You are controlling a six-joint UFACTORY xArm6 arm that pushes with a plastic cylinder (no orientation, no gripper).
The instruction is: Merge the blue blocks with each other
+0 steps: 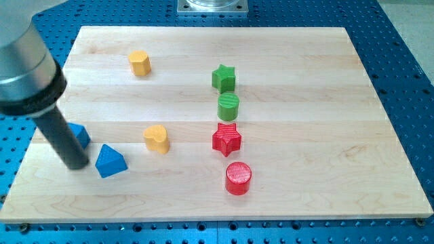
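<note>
My rod hides most of one blue block (81, 135), shape unclear. My tip (76, 165) sits in front of it and just left of the blue triangular block (110, 161). No jaws show.

On the wooden table (305, 81) there are two yellow blocks (140, 62) (156, 138), a green star (224, 78), a green cylinder (228, 107), a red star (227, 139) and a red cylinder (238, 178).

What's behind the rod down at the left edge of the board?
A blue block sits behind my tip, partly hidden, so its shape is unclear. The blue triangular block lies just to the view's right, apart from it.
</note>
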